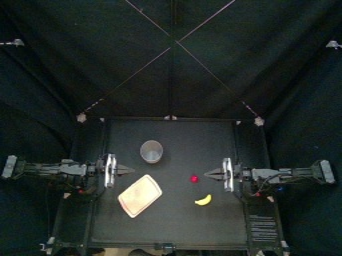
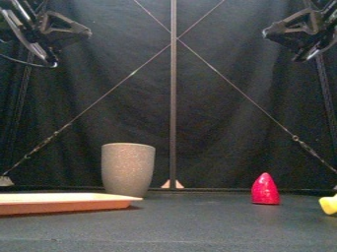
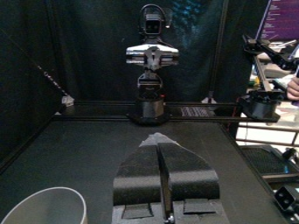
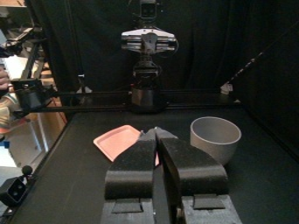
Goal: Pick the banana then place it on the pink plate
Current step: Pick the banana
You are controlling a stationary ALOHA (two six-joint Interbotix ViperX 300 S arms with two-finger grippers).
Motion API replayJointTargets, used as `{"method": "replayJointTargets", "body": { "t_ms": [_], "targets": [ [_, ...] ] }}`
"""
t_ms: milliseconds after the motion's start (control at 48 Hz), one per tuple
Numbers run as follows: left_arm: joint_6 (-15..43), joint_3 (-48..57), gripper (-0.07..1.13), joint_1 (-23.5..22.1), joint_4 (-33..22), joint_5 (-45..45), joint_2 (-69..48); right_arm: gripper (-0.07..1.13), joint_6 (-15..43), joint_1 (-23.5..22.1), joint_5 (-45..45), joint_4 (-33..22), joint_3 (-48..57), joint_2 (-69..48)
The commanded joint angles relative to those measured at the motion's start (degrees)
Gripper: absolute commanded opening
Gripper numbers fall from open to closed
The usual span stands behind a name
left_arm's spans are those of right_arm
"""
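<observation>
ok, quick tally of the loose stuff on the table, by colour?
Yellow: 1, the banana
Red: 1, a small pointed toy
Grey: 1, the tall cup
Pink: 1, the flat tray
Total: 4

One banana point(image 1: 203, 200), one pink plate point(image 1: 139, 195), one grey speckled cup point(image 1: 152, 151), one small red toy point(image 1: 195, 179)

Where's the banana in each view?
Top: banana lower right of the middle.
Front: at the far right edge.
Left wrist: not in it.
Right wrist: not in it.
Landmark: the grey cup shows in all four.
</observation>
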Motion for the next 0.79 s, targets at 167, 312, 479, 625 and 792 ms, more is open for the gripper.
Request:
{"method": "replayJointTargets", "body": {
  "t_ms": [167,312,479,625,792],
  "targets": [
    [0.3,-0.9,0.04,0.4,0.2,-0.9,0.5,0.02,0.2,1.3,8.2,-0.1,-0.5,8.0],
    [0.4,-0.9,0.04,0.5,0.3,-1.8,0.5,0.03,0.3,5.5,18.0,0.4,-0.7,13.7],
    [0.4,-0.9,0.04,0.7,0.5,-3.5,0.4,0.20,0.3,11.9,22.9,1.6,-1.1,16.9],
    [0.3,-0.9,0.04,1.3,0.6,-3.7,0.4,0.57,0.4,14.8,24.8,3.1,-0.6,17.8],
    [0.3,-0.7,0.04,1.4,0.5,-4.0,0.5,0.93,0.3,14.8,25.8,3.2,-0.7,19.2]
  ]
}}
